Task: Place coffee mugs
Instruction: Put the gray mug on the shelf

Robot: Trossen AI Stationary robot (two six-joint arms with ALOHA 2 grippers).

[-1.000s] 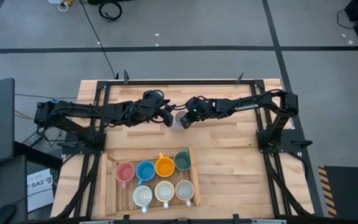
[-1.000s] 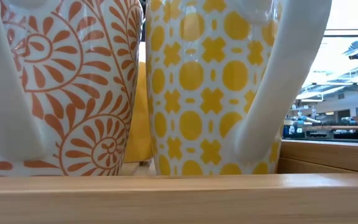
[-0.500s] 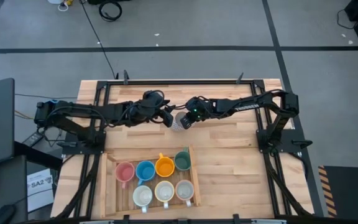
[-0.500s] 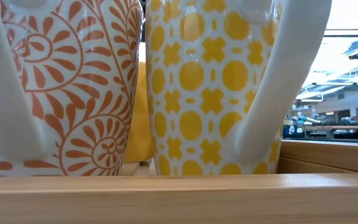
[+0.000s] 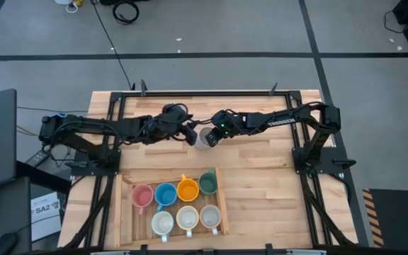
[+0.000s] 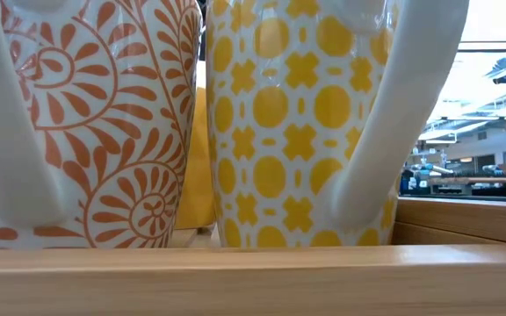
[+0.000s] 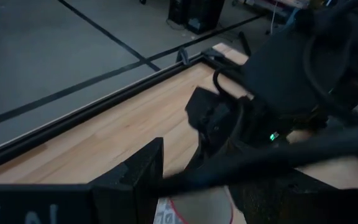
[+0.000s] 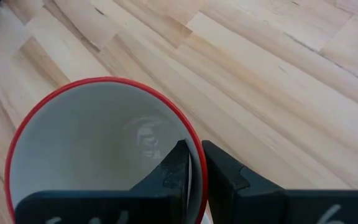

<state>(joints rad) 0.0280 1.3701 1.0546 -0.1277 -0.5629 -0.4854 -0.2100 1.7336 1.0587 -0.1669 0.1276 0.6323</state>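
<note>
A white mug with a red rim (image 5: 202, 139) stands on the middle of the table, where both grippers meet. My right gripper (image 5: 210, 134) is shut on its rim, and the right wrist view looks down into the mug (image 8: 98, 149). My left gripper (image 5: 192, 134) comes from the table's left, and its part-open fingers are above the mug (image 7: 197, 208). Several more coffee mugs, pink (image 5: 142, 195), blue (image 5: 165, 193), orange (image 5: 187, 189), dark green (image 5: 208, 183) and three pale ones, stand upright in a wooden tray (image 5: 122, 212). My left gripper has its two fingers apart well above the mug, not touching it. It comes nearly level from the table's left. The mug's rim shows at the left wrist view's lower edge. My right gripper pinches the mug's rim (image 8: 182, 126). One finger (image 8: 176, 167) is inside the mug and the other (image 8: 225, 169) outside. The fingers slant down from the table's right. The mug is upright, its mouth up, standing on the table.
The low view is filled by two patterned mugs, orange swirls (image 6: 104, 123) and yellow dots (image 6: 297, 123), behind the tray's near wall (image 6: 253, 276). Bare tabletop (image 5: 275, 191) lies to the right of the tray. Black frame rails (image 5: 211, 93) run along the far edge.
</note>
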